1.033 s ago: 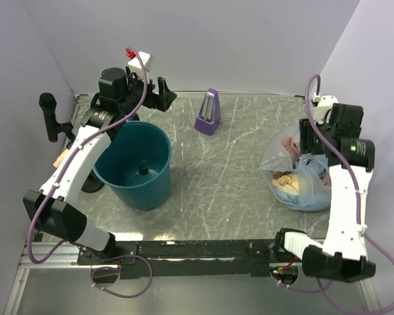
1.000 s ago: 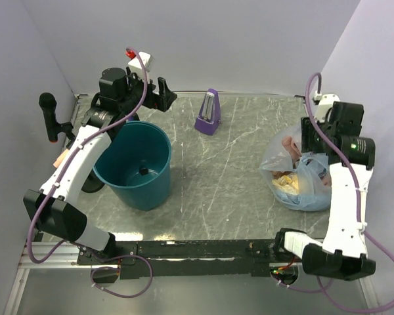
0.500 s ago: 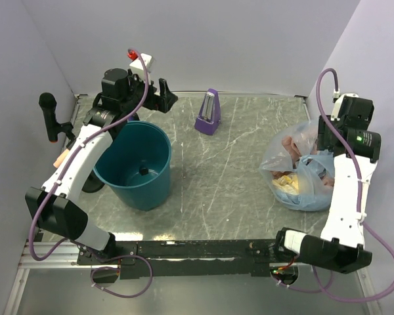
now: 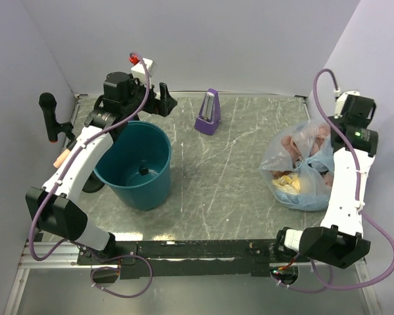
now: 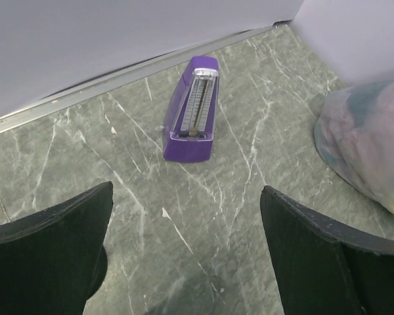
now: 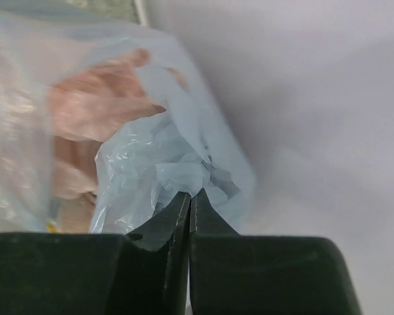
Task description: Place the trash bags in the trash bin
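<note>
Right hand [image 6: 190, 193]: fingers now pressed flat together, no gap. A second ago it stood part-open over the heap at the right of the frame. Since then the wrist has swung toward the upper right corner and the hand has clenched.

- Trash bag [image 6: 161, 170]: a crinkled pale-blue fold sits right at the closed fingertips and looks pinched there. Grip judged thin, taken on the film's edge only.
- From above, the blue film is drawn up toward the hand. Its lower part lies on the table [image 4: 230, 184] against the clear bag [image 4: 285, 154] of pink and yellow items. The two are touching, possibly wrapped together; cannot tell.
- Teal bin [image 4: 134, 197]: lower left of centre, upright, mouth open, well apart from the bag. Not moved.
- Left hand [image 5: 187, 190]: spread wide, holding nothing, beyond the bin's far rim. Unchanged over the second.
- Purple metronome [image 5: 194, 108]: upper centre, near the back wall, untouched.

Reading: the grasp looks made; the lift and the carry across to the bin are not yet done. Risks: the film slipping out, or the clear bag dragging along.
</note>
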Controlling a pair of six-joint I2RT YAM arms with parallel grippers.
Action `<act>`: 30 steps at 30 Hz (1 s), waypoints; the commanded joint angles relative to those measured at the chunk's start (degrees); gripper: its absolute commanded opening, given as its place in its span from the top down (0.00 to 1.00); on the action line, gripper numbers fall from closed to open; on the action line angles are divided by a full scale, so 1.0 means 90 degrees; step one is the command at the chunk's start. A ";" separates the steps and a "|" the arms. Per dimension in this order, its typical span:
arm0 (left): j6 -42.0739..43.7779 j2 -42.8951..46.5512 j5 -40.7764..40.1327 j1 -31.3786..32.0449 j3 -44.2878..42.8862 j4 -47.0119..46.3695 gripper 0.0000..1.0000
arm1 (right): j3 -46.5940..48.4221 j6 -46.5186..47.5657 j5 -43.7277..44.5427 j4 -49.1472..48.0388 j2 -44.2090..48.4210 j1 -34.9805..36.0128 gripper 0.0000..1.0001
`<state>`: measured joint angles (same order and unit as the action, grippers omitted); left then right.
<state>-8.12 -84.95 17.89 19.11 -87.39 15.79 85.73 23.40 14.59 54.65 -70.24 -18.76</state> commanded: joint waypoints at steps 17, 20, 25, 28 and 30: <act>0.0355 0.0620 0.0511 -0.0229 0.0102 0.0909 0.01 | 0.5052 -0.0547 -0.2292 0.1652 -0.0594 -0.0444 0.91; 0.0822 0.0912 0.0765 -0.0278 -0.0074 0.1631 0.01 | 0.5181 -0.0928 -0.3288 0.1565 -0.0740 -0.0425 0.93; 0.1458 0.1440 0.0532 -0.0278 -0.0396 0.3037 0.01 | 0.4549 -0.1242 -0.4471 0.0698 -0.0868 -0.0367 1.00; 0.1294 0.1596 0.0444 -0.0278 -0.0689 0.4024 0.02 | 0.3962 -0.1311 -0.4852 -0.0093 -0.0897 -0.0162 1.00; 0.0973 0.1655 0.0483 -0.0259 -0.0729 0.4503 0.02 | 0.3756 -0.1311 -0.5019 -0.0504 -0.0994 0.0043 1.00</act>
<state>2.31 -72.27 21.98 16.56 -90.94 43.66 122.74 13.61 -23.51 59.79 -76.44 -20.88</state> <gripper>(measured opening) 0.985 0.008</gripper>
